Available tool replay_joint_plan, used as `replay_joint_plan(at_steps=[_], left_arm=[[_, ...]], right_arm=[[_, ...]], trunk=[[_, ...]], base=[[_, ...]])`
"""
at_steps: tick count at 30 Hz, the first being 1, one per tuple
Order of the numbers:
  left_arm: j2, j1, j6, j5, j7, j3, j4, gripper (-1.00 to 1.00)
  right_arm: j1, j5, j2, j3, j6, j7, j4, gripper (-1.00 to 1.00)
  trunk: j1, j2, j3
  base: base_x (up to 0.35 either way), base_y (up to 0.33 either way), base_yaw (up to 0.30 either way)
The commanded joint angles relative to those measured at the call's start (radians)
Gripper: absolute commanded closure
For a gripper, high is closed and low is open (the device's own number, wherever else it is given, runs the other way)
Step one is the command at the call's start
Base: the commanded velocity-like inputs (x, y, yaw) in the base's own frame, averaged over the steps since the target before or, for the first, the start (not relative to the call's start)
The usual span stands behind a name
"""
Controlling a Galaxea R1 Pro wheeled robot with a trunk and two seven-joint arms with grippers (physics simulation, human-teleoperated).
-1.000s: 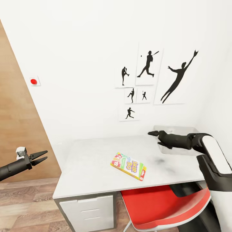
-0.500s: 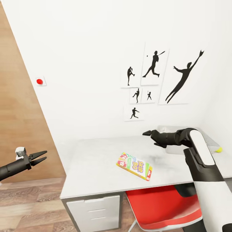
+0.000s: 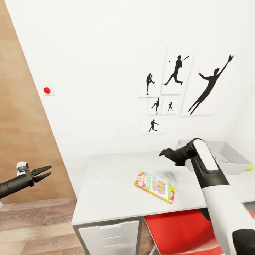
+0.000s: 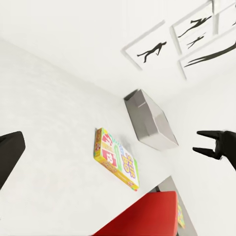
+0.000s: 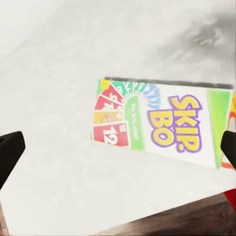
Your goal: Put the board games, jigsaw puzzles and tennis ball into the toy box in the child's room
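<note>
the right gripper, jaws wide apart and empty, is hovering above the board game, which is lying flat near the table's front edge. the left gripper, parted and empty, is hanging off the table's left end. a shallow pinch risks pushing the box over the front edge.

The game box lies flat on the table, near its front edge. Behind it and to the right, at the table's far right by the wall, sits the toy box, with the ball on the table just beside its right end. The chair is tucked under the table below the game box, right of the drawers. The pictures hang on the wall above the table.
</note>
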Motion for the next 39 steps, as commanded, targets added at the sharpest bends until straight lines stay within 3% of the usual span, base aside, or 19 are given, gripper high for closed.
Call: replay_joint_plan(at_steps=[1, 5, 8, 10, 14, 28, 34, 39], left_arm=[[0.001, -0.001, 0.009, 0.003, -0.002, 0.0, 0.0, -1.0], [0.002, -0.001, 0.009, 0.003, -0.001, 0.001, 0.0, -1.0], [0.002, -0.001, 0.009, 0.003, -0.001, 0.002, 0.0, -1.0], [0.002, -0.001, 0.009, 0.003, -0.001, 0.002, 0.0, -1.0], [0.002, -0.001, 0.009, 0.003, -0.001, 0.002, 0.0, -1.0], [0.002, -0.001, 0.009, 0.002, 0.001, 0.002, 0.0, -1.0], [0.002, -0.001, 0.009, 0.002, 0.003, 0.002, 0.0, -1.0], [0.002, -0.001, 0.009, 0.002, 0.003, 0.002, 0.0, -1.0]], right_arm=[[-0.012, 0.002, 0.005, 0.002, 0.006, -0.011, 0.021, -1.0], [-0.092, 0.112, 0.046, 0.002, 0.006, -0.013, 0.177, -1.0], [-0.164, 0.241, 0.11, 0.002, 0.006, -0.007, 0.317, -1.0], [-0.192, 0.295, 0.133, 0.002, 0.006, -0.005, 0.391, -1.0], [-0.223, 0.344, 0.141, 0.002, 0.005, -0.002, 0.485, -1.0], [-0.236, 0.361, 0.133, 0.002, -0.022, 0.05, 0.517, -1.0], [-0.236, 0.364, 0.128, 0.005, -0.063, 0.123, 0.517, -1.0], [-0.236, 0.37, 0.126, 0.005, -0.068, 0.142, 0.52, -1.0]], trunk=[[0.001, -0.002, -0.002], [0.001, -0.002, -0.002], [0.001, -0.002, -0.002], [0.001, -0.002, -0.002], [0.001, -0.002, -0.002], [0.001, -0.002, -0.002], [0.001, -0.002, -0.002], [0.001, -0.002, -0.002]], base=[[0.054, 0.004, 0.0], [0.021, 0.002, 0.0], [0.005, 0.0, 0.0], [0.001, 0.0, 0.0], [0.0, 0.002, 0.0], [0.0, 0.125, 0.0], [0.0, 0.187, 0.0], [0.0, 0.065, 0.0]])
